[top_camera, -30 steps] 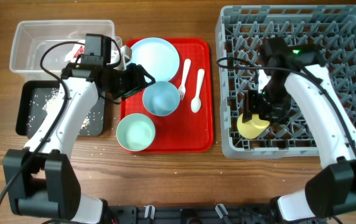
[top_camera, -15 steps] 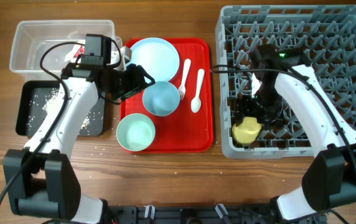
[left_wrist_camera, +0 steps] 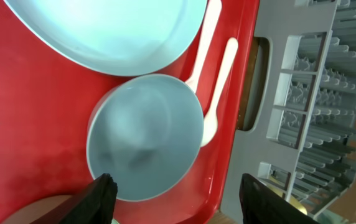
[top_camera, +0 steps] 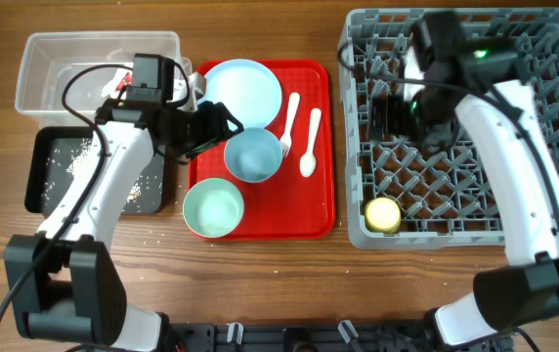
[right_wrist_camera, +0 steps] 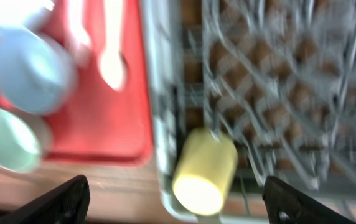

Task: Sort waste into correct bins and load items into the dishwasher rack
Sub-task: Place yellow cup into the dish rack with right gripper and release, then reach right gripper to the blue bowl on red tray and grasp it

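Yellow and small, the cup [top_camera: 382, 214] sits in the near left corner of the rack [top_camera: 436, 238], so you can count that item loaded. Your right gripper [top_camera: 393, 111] hangs over the rack's far left part, jaws spread and empty. The plate [top_camera: 243, 90], two bowls, fork [top_camera: 289, 122] and spoon [top_camera: 310, 147] wait on the red tray [top_camera: 314, 217]. Your left gripper [top_camera: 226, 125] hovers partly open beside the blue bowl [top_camera: 252, 154], so the next move probably calls for pinching its rim.

Two bowls [top_camera: 252, 154] [top_camera: 213, 207], two bins [top_camera: 69, 86] [top_camera: 33, 174], and one each of plate [top_camera: 243, 90], cup [top_camera: 382, 214], fork [top_camera: 290, 119], spoon [top_camera: 310, 142], rack [top_camera: 543, 59] and red tray [top_camera: 309, 207].
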